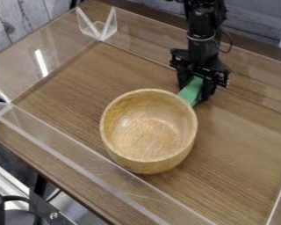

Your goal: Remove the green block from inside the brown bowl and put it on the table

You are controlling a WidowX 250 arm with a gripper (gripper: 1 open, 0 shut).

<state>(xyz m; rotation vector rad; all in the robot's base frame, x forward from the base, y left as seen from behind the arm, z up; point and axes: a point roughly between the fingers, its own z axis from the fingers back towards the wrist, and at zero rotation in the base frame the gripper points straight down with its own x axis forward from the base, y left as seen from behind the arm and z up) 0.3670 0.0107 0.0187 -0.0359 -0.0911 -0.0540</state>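
Observation:
The green block (195, 90) stands low over the table (96, 75), just past the far right rim of the brown bowl (149, 129). My black gripper (198, 81) points straight down and is shut on the green block's upper part. Whether the block's lower end touches the wood I cannot tell. The bowl is round, light tan and holds nothing inside. It sits near the table's front half.
Low clear acrylic walls (38, 132) edge the table on all sides. A clear acrylic bracket (98, 25) stands at the far left corner. Open wood lies to the right of the bowl and behind the gripper.

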